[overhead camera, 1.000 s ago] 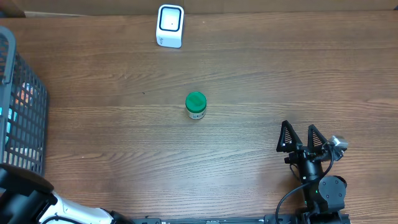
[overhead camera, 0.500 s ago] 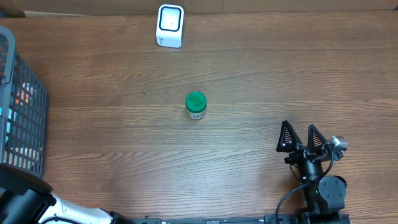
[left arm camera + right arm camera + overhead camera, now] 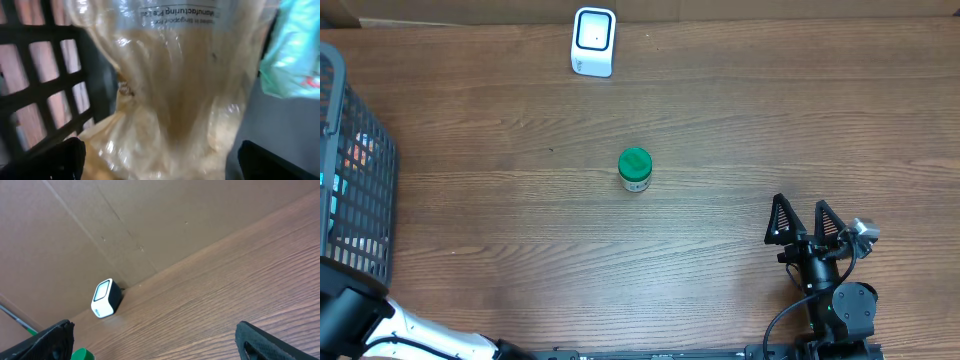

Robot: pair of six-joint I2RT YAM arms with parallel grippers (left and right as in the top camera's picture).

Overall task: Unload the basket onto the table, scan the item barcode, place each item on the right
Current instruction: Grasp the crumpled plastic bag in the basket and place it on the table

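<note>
I see my left gripper spread wide and holding nothing, with a clear plastic bag close in front of it, right beside the black basket wall. My right gripper is also wide open and empty, low on the right. A green-lidded jar stands in the middle of the table, well apart from the white scanner at the far edge
</note>
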